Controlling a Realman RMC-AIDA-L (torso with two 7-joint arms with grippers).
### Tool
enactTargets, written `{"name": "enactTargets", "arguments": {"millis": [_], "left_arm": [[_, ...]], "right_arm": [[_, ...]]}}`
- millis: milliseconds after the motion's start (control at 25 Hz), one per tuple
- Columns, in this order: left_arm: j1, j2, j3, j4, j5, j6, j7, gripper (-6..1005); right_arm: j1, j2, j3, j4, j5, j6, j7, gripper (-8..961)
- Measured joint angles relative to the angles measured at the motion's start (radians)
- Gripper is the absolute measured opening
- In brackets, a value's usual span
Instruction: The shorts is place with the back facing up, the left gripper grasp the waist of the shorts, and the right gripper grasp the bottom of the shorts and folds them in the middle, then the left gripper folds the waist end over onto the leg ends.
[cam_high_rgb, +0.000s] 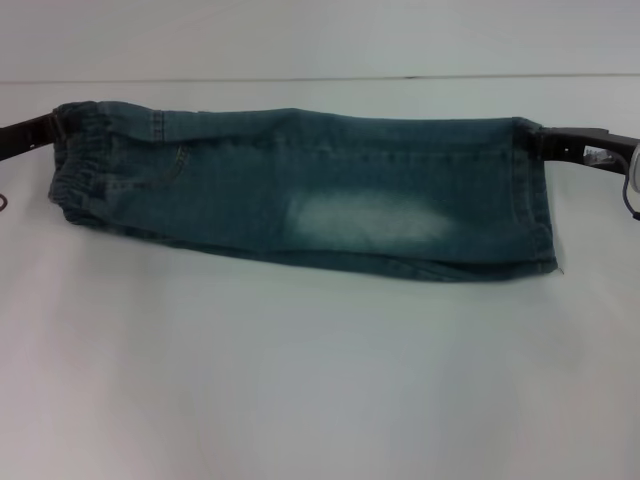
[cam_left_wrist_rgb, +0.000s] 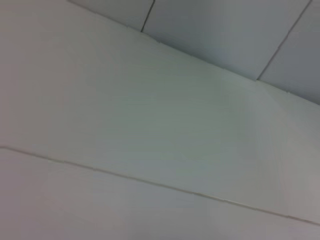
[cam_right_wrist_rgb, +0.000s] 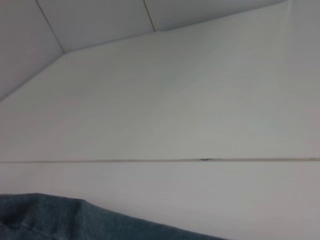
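My left hand (cam_high_rgb: 58, 128) grips the waist (cam_high_rgb: 72, 160) of the shorts (cam_high_rgb: 310, 195) and my right hand (cam_high_rgb: 535, 140) their hem end (cam_high_rgb: 535, 195).

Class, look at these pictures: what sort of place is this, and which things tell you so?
Probably a robot test bench, not a home: a bare white table, plain white wall panels, and denim shorts stretched between the left gripper and right gripper.

Faded denim shorts (cam_high_rgb: 310, 190), matt white table (cam_high_rgb: 300, 380)
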Motion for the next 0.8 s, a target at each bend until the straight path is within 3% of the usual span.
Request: {"name": "enactTargets", "arguments": {"millis": [360,560,800], "left_arm": [[0.005,-0.02,0.016,-0.012,-0.002,-0.1,0.008,98],[0.01,-0.023,0.017,-0.012,-0.003,-0.115,0.01,296],[0.027,-0.017,0.013,0.005,-0.004,-0.065,0.002,490]], "right_arm": [[0.005,0.003,-0.014,0.022,0.0,0.013,0.004,248],[-0.003,0.001,-0.014,0.022,0.0,0.013,0.016,359],[-0.018,-0.01,-0.014,0.022,-0.004,0.015,0.023,606]]}}
